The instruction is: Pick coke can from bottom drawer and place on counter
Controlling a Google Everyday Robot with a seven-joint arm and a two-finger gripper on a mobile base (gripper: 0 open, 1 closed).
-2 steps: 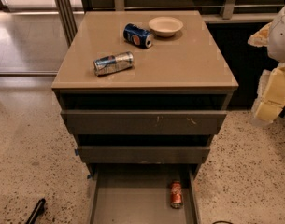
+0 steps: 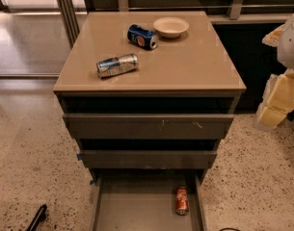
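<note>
Unmoved — cylindrical coke can [image 2: 181,200] in bottom drawer [image 2: 137,207] — gripper at right edge.

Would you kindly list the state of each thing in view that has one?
coke can: on its side in bottom drawer
bottom drawer: pulled open
upper two drawers: pushed in, or nearly
blue Pepsi can: on its side on counter
silver-and-blue can: on its side on counter
bowl: upright, empty
gripper: open, at right edge

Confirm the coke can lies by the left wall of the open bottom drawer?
No: the camera view shows the coke can lying by the right wall of the open bottom drawer. The gripper is in view at the right edge.
</note>
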